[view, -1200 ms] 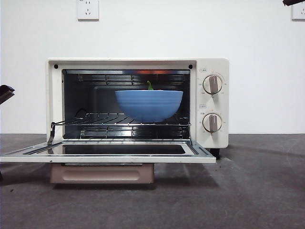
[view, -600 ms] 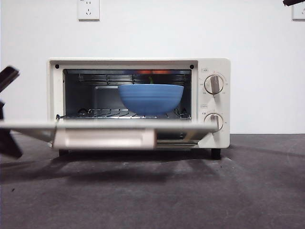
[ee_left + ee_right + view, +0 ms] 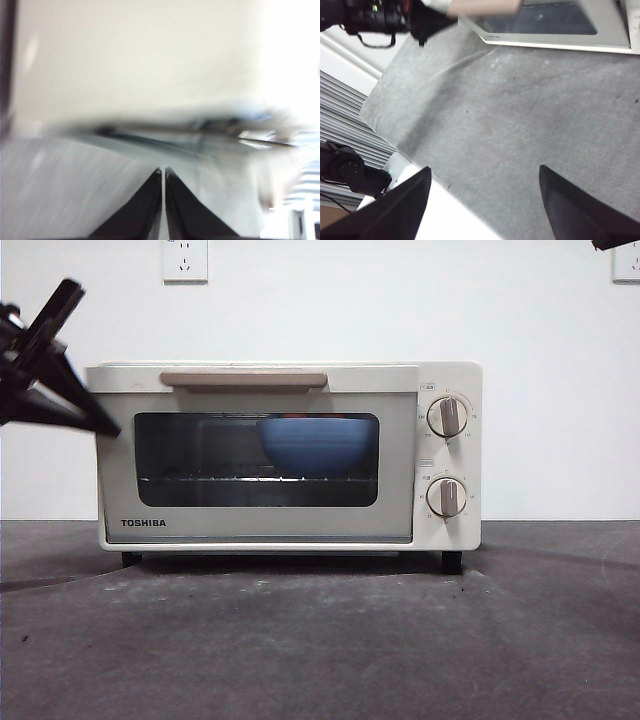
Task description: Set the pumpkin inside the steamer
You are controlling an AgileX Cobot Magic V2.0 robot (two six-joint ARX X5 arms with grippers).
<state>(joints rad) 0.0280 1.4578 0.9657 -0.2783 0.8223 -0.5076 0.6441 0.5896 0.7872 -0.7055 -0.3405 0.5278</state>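
Note:
The cream-white TOSHIBA steamer (image 3: 285,455) stands in the middle of the table with its glass door nearly shut. A ribbed blue bowl (image 3: 318,443) shows dimly through the window on the rack. The pumpkin is hidden from every view. My left gripper (image 3: 105,425) is shut and empty, its tip at the steamer's upper left corner. The blurred left wrist view shows it (image 3: 163,172) pressed close to a cream surface. My right gripper (image 3: 485,170) is open and empty above the table in front of the steamer (image 3: 545,25). It shows only as a black tip (image 3: 615,244) at the top right.
The steamer's beige handle (image 3: 243,379) runs along the door's top edge, with two round knobs (image 3: 446,417) on the right. The grey table (image 3: 320,640) stretches in front. The right wrist view shows the table's left edge (image 3: 385,135) and the left arm (image 3: 380,17).
The steamer's door swung up from flat open to nearly shut. My left gripper rose along the left side to the upper left corner. The right arm has not moved.

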